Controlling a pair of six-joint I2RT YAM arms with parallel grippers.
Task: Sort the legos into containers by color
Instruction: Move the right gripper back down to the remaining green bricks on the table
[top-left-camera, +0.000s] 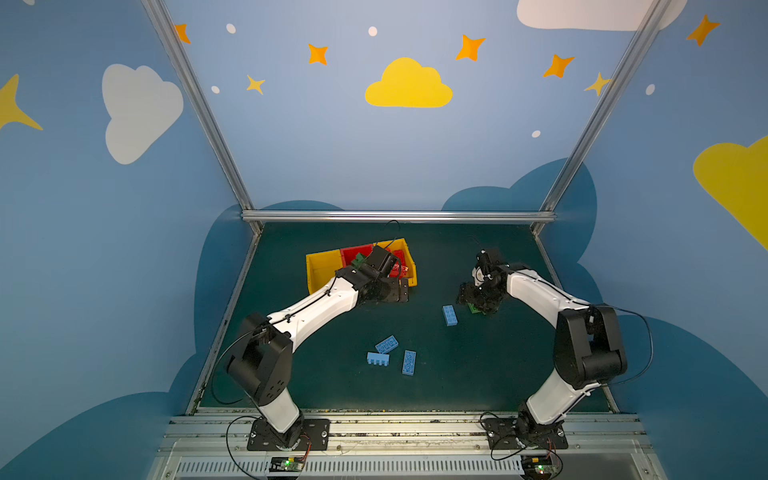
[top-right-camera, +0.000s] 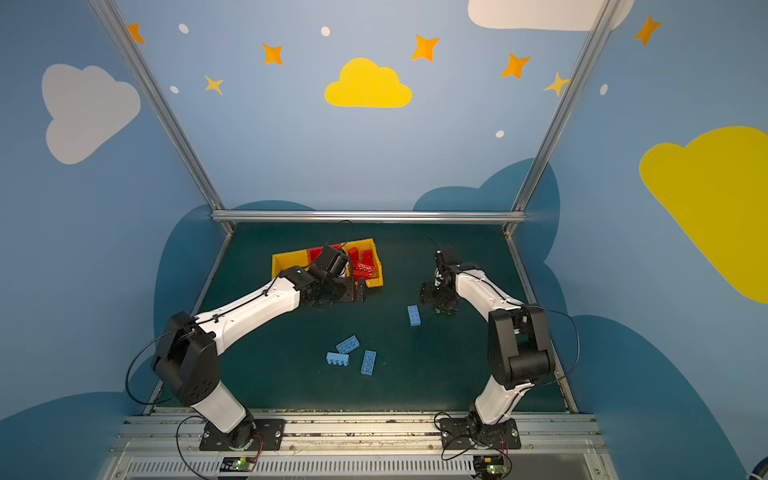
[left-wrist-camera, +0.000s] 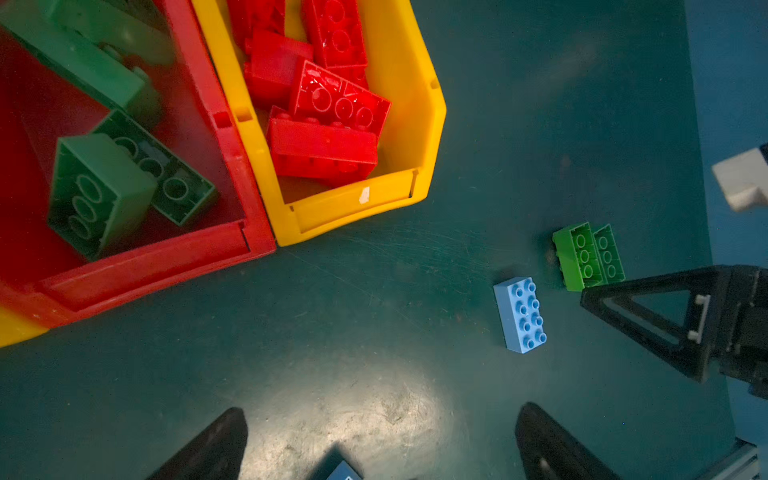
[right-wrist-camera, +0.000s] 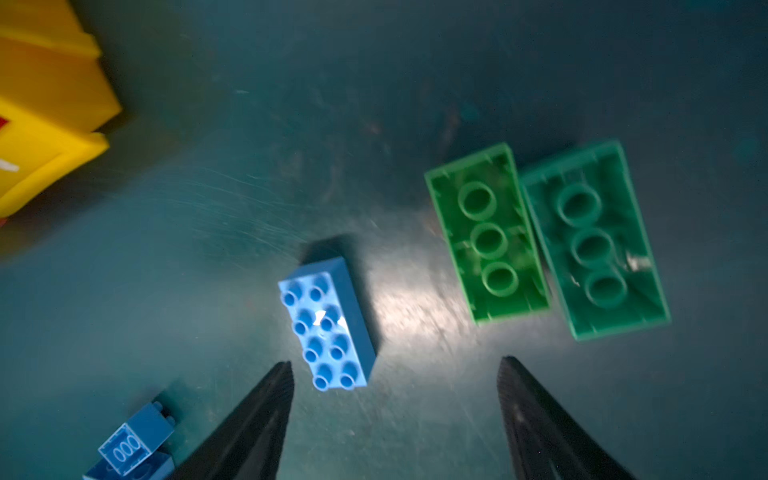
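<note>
Currently, by my reading, the green pick-up step: right pincer (right-wrist-camera: 395, 363) spread and empty above the table (right-wrist-camera: 249, 124), just short of two glossy green bricks (right-wrist-camera: 486, 235) lying studs-down, hollow undersides up, side by side and seemingly touching, though blur hampers this. The next move calls for straddling one brick's narrow width without nudging its neighbour or the studded light-blue brick (right-wrist-camera: 328, 324), then carrying it to the red bin (left-wrist-camera: 145, 266). Left pincer (left-wrist-camera: 382, 409) spread, empty, near the yellow bin (left-wrist-camera: 353, 203) of red bricks (left-wrist-camera: 324, 145).
</note>
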